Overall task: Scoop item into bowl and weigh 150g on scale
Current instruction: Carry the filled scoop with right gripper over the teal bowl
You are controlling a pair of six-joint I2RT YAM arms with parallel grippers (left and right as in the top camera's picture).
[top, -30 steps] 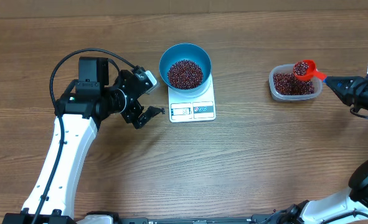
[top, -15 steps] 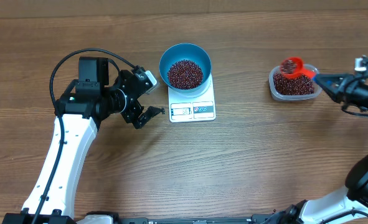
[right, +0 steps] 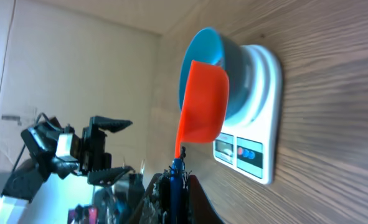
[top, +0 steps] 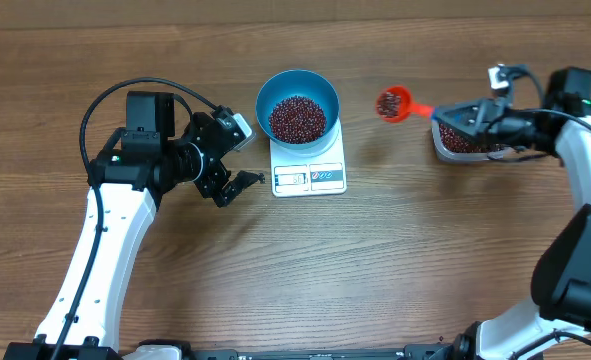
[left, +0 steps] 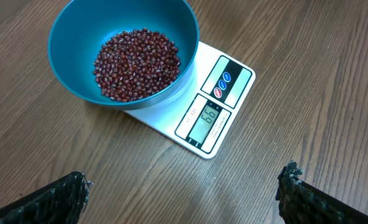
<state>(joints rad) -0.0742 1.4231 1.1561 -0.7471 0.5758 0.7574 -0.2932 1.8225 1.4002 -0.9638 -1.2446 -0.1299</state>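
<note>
Overhead, left to right: left gripper (top: 240,155) spread wide, holding nothing, beside the small flat white rectangular scale (top: 310,178). Round deep blue plastic bowl (top: 267,92) sits on the scale, containing small dark red-brown beans (top: 297,118). Red plastic scoop (top: 393,103), bean-loaded, is pinched by the right gripper (top: 455,112), near the clear rectangular plastic tub (top: 445,150).

The red plastic scoop (top: 402,101) of dark red beans (top: 386,103) has moved from the clear plastic tub (top: 453,147) toward the round blue bowl (top: 263,100).
</note>
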